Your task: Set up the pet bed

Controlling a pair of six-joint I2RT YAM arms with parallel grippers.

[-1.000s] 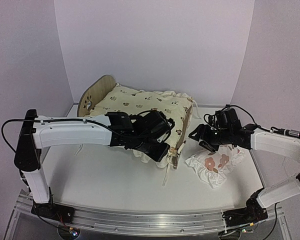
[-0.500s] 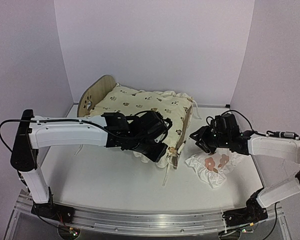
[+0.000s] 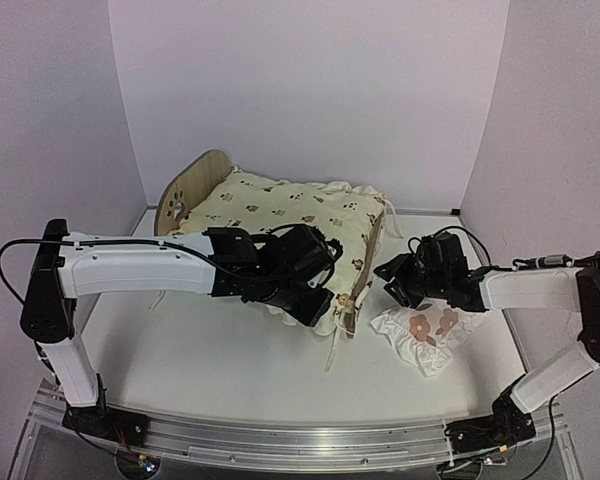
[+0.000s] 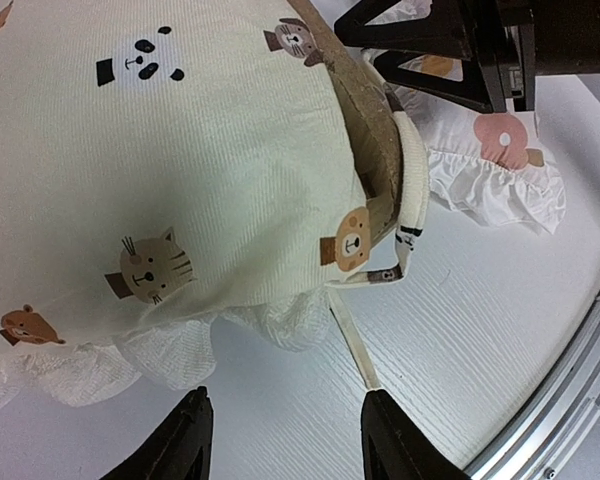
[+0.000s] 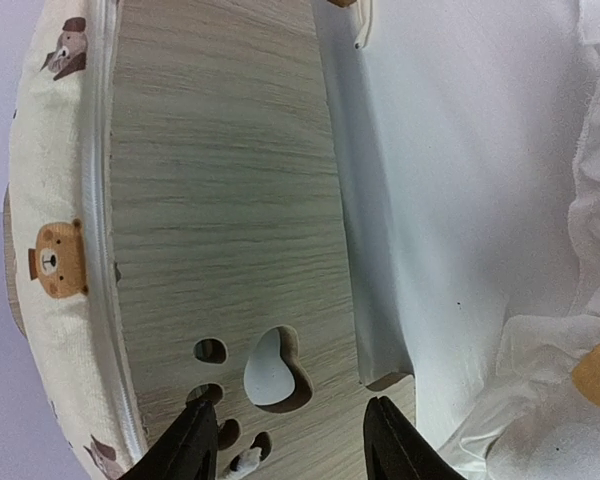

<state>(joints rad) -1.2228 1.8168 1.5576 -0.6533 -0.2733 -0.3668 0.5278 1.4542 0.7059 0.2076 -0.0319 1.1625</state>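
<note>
The pet bed stands at the back middle, its rounded wooden headboard at the left and its end board at the right. A cream animal-print cushion lies over it and hides the base. My left gripper is open and empty at the cushion's front corner, well above the table; in the left wrist view a tie string hangs between its fingers. My right gripper is open and empty, close to the end board, facing its paw-print cutout.
A small white ruffled pillow with red-brown flowers lies on the table under my right arm; it also shows in the left wrist view and the right wrist view. White walls close in at the back and sides. A metal rail runs along the front.
My right gripper has moved left, closer to the bed's end board. My left gripper has stayed still at the cushion's front corner. Both stay open.
</note>
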